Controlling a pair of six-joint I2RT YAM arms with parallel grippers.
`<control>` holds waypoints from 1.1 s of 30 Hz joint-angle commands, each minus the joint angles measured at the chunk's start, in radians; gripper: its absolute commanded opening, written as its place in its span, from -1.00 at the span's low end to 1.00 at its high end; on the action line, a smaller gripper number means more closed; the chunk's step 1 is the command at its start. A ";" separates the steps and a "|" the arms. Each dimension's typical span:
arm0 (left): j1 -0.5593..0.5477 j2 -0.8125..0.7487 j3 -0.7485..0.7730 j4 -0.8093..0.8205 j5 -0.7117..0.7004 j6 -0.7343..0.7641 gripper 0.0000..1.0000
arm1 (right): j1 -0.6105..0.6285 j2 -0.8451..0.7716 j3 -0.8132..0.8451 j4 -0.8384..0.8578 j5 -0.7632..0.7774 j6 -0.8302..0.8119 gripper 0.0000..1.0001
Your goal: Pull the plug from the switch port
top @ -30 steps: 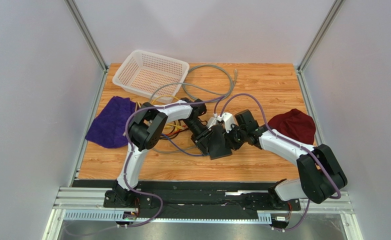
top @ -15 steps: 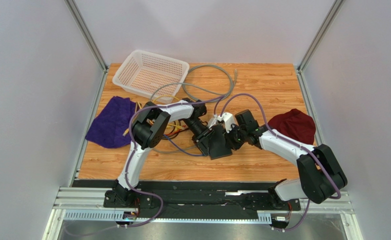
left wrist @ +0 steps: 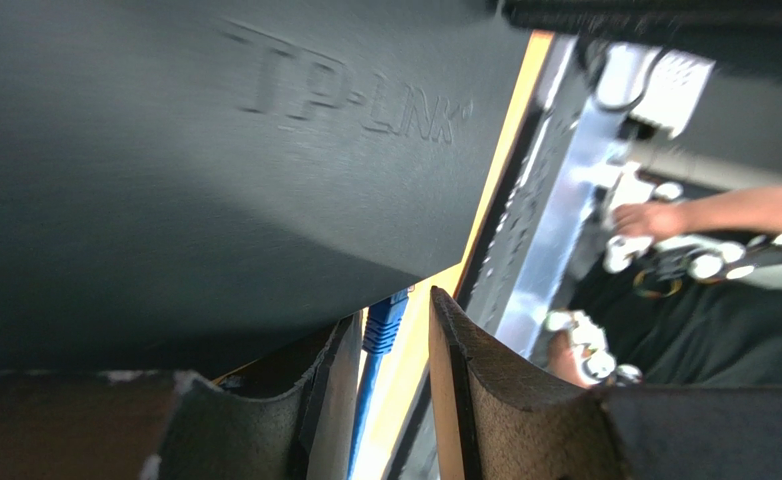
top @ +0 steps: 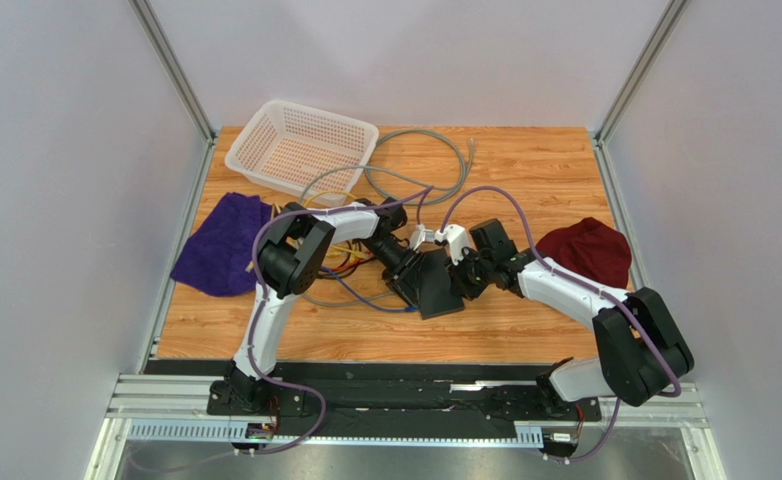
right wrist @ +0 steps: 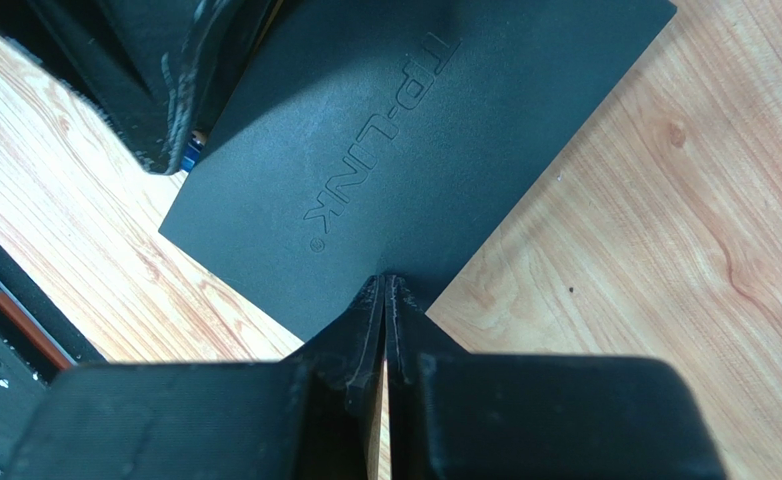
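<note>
The left fingers are sitting part-way apart, straddling a blue plug at the edge of the switch. One finger is right against the plug, while a sliver of worktop is showing between the plug and the other, so no clamp there. Just above them, "TP-LINK" is reading clearly, embossed in the switch's matte black top.

Over on the other side, the right fingers are pressed flat together with nothing between them, their tips meeting the switch at its near edge. The same "TP-LINK" lettering is running diagonally across the lid.

Pulling back, the switch is lying near the middle of the worktop, between the two arms. A white mesh basket is sitting at the far left, a grey cable looping beside it, a purple cloth on the left, and a dark red cloth on the right.
</note>
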 commanded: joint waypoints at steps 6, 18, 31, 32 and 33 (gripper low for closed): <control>0.017 0.091 0.158 0.244 0.079 -0.240 -0.21 | -0.003 0.034 0.031 -0.054 0.028 -0.003 -0.90; 0.028 0.062 0.099 0.192 0.130 -0.119 -0.19 | -0.006 0.059 0.038 -0.053 0.034 -0.014 -0.90; 0.033 0.163 0.222 -0.097 0.064 0.134 -0.25 | -0.006 0.151 0.107 -0.045 0.028 0.000 -0.91; 0.033 0.162 0.220 -0.097 0.070 0.139 -0.25 | -0.006 0.157 0.114 -0.048 0.026 0.000 -0.91; 0.031 0.160 0.220 -0.095 0.070 0.140 -0.25 | -0.006 0.168 0.121 -0.056 0.028 0.002 -0.92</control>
